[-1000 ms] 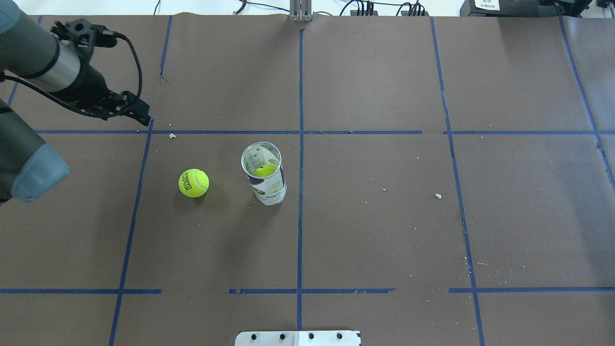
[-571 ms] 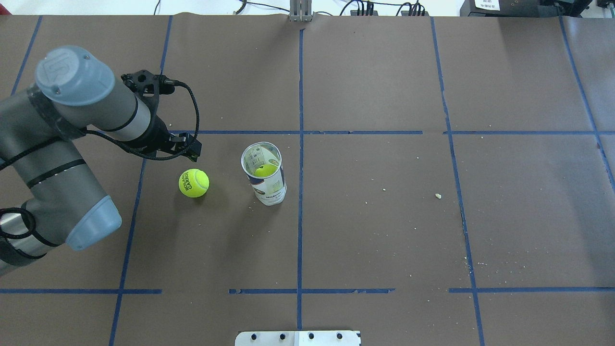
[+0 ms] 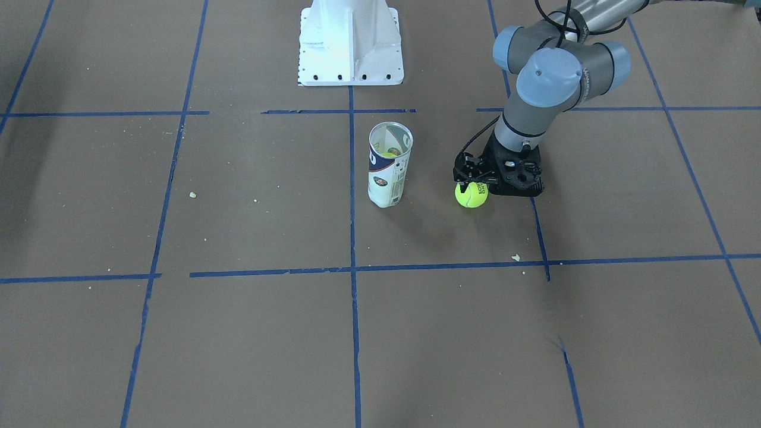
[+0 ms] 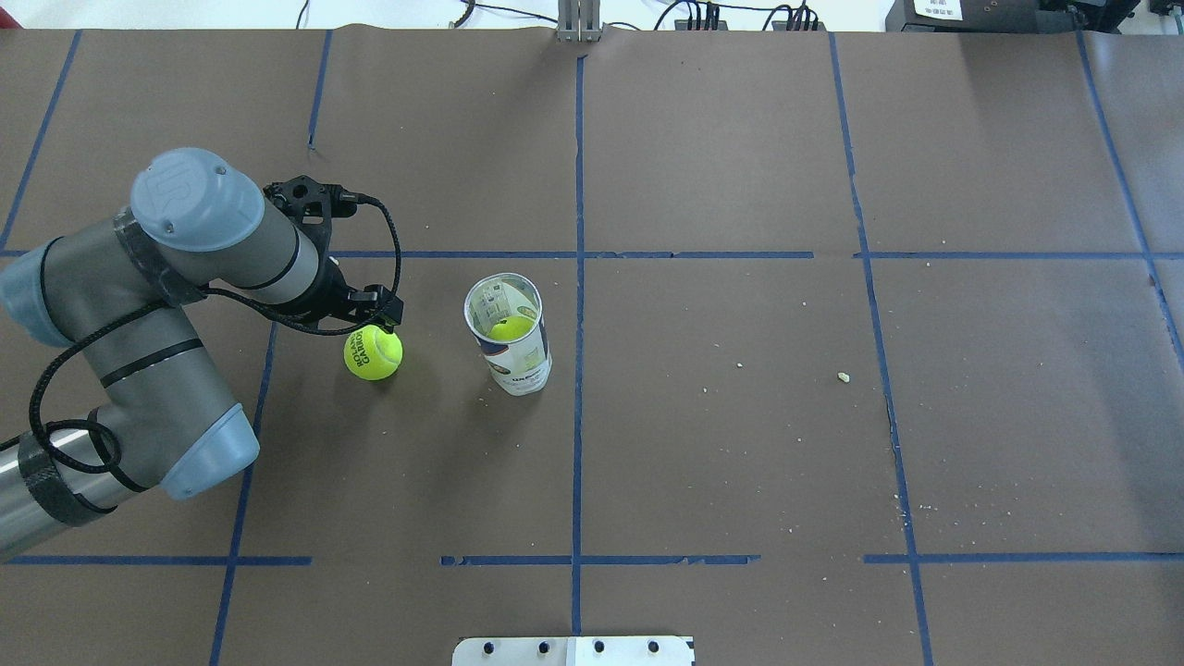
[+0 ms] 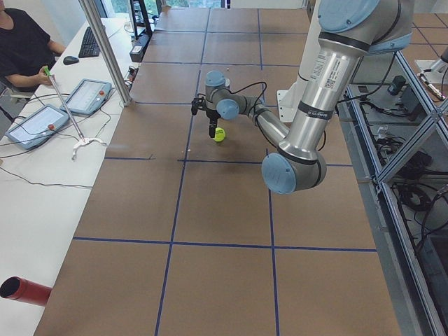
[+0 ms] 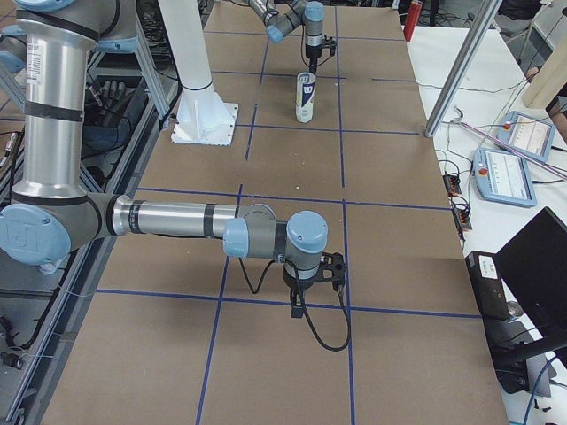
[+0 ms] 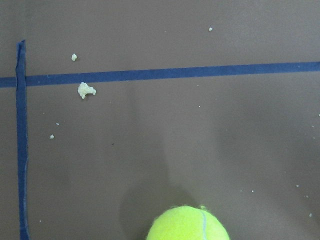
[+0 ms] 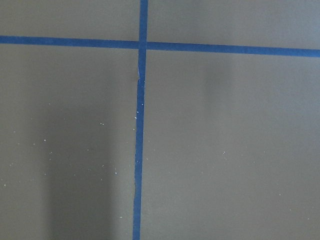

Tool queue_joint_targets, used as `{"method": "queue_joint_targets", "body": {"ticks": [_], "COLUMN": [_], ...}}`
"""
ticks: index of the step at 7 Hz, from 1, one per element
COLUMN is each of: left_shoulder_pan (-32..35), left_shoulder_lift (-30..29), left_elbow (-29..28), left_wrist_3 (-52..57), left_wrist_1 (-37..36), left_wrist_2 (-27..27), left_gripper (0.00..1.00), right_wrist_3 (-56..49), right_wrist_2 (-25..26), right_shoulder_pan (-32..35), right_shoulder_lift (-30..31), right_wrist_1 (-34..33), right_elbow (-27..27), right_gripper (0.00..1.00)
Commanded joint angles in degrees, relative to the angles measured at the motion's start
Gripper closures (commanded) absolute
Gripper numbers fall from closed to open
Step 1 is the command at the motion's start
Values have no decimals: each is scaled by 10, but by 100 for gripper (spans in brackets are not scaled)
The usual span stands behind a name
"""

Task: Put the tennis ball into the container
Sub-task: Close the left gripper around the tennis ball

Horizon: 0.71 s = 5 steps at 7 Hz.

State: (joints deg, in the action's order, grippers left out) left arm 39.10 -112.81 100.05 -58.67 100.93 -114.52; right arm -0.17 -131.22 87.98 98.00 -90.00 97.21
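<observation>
Front view: the container [image 3: 389, 169] stands upright with its mouth open on the tabletop [image 3: 238, 333], ready for a drop from above, and a second ball [image 3: 388, 155] sits low inside. The tennis ball [image 3: 471, 195] lies loose near the container, on the robot's left of it. The left end effector [image 3: 474, 180] hangs just over the ball, probably lining up a top grasp; I cannot tell its opening. Overhead: it overlaps the ball's far edge. Right side view: the right end effector [image 6: 301, 297] is well apart from the container, out of the way; opening cannot be told. Left wrist view: the ball is at the bottom edge, so not centred.
</observation>
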Motion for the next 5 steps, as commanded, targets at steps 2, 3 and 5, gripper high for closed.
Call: {"method": "queue_joint_targets", "body": {"ticks": [2, 3, 5], "left_shoulder_pan": [-28, -31, -34], "left_shoulder_lift": [-1, -2, -4], "left_elbow": [-19, -30, -54], "left_wrist_3": [0, 0, -1], "left_wrist_1": [5, 20, 55], "left_wrist_2": [4, 4, 4], "left_gripper": [0, 0, 0], "right_wrist_3": [0, 0, 0], "right_wrist_2": [0, 0, 0], "right_shoulder_pan": [0, 0, 0], "right_shoulder_lift": [0, 0, 0], "right_wrist_1": [0, 0, 0], "right_elbow": [0, 0, 0], "right_gripper": [0, 0, 0]}}
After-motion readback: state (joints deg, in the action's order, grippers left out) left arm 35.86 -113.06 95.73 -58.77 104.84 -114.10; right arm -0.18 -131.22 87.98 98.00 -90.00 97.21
